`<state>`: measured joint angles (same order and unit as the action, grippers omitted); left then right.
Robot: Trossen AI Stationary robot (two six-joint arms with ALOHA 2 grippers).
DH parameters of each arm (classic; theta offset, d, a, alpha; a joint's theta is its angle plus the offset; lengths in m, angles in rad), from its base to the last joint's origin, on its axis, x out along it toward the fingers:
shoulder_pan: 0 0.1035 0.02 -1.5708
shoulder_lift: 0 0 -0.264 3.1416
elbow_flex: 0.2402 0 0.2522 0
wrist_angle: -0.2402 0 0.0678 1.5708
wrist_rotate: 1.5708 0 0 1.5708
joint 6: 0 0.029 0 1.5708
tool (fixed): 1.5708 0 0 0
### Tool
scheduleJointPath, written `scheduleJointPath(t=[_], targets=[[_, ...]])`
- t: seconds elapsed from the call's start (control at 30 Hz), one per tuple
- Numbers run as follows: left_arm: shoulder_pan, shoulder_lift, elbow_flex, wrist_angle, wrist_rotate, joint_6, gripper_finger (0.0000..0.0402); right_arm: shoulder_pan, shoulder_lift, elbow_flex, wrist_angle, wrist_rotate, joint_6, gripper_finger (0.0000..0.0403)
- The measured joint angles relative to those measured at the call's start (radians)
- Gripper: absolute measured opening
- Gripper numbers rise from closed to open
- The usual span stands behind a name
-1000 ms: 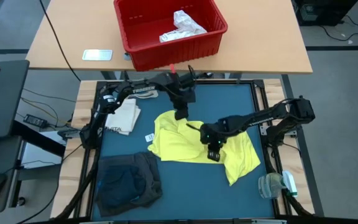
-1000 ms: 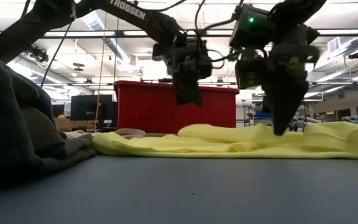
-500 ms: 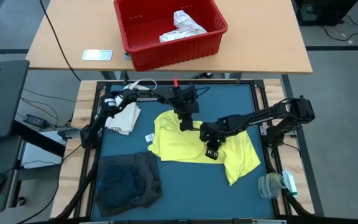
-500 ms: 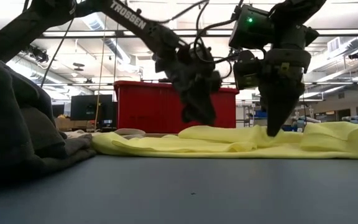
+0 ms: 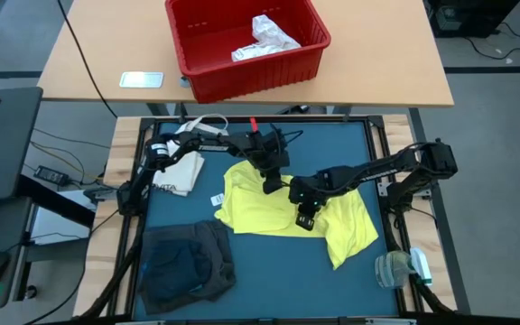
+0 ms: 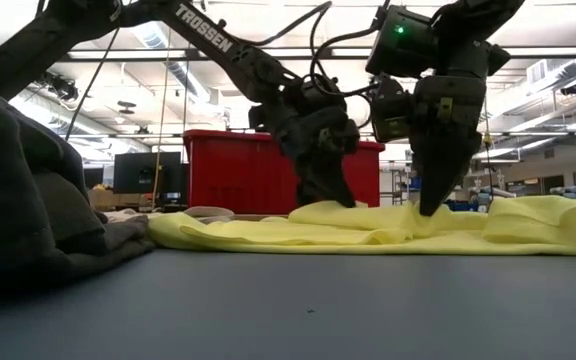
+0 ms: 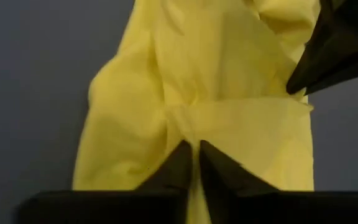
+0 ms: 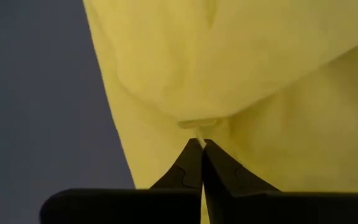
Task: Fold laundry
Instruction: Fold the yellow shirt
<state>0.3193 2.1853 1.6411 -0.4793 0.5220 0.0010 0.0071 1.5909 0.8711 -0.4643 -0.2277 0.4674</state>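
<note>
High view: yellow garment [image 5: 283, 212] spread mid-counter [image 5: 269, 271], creased, lobe trailing to right; left gripper [image 5: 272, 186] on far edge, right gripper [image 5: 305, 219] on middle.

Low view: both tips down in cloth — uneven lift likely bunches fold.

Left wrist view: fingers pressed together, pinching yellow ridge; thin bite may slip.

Right wrist view: fingers shut on small pleat — same risk.

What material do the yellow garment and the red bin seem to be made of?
Yellow garment: thin, matte woven or knit cloth, probably cotton; it lies in soft folds and wrinkles on the mat. Red bin: likely rigid moulded plastic with a slight sheen, with straight walls and a thick rim.
</note>
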Motion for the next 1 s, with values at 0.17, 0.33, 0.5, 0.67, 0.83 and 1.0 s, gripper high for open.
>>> scheduleJointPath(t=[0.17,0.33,0.5,0.67,0.83,1.0], targets=[[0.039,-0.028,0.057,-0.072,-0.021,0.011,0.0004,0.000,-0.040,0.000,-0.039,0.118,0.089,0.0007],[0.093,-0.135,0.087,-0.127,-0.160,0.018,0.0002,-0.042,-0.155,0.017,-0.138,0.356,0.131,0.0007],[0.147,-0.251,0.089,-0.154,-0.293,0.020,0.0002,-0.207,-0.245,0.018,-0.083,0.437,0.080,0.0005],[0.212,-0.297,0.088,-0.185,-0.351,0.021,0.0001,-0.423,-0.231,0.031,-0.028,0.346,-0.002,0.0003],[0.264,-0.315,0.088,-0.209,-0.398,0.065,0.0001,-0.548,-0.169,0.124,-0.039,0.300,-0.115,0.0002],[0.323,-0.315,0.088,-0.206,-0.407,0.098,0.0000,-0.620,-0.075,0.274,-0.065,0.284,-0.205,0.0001]])
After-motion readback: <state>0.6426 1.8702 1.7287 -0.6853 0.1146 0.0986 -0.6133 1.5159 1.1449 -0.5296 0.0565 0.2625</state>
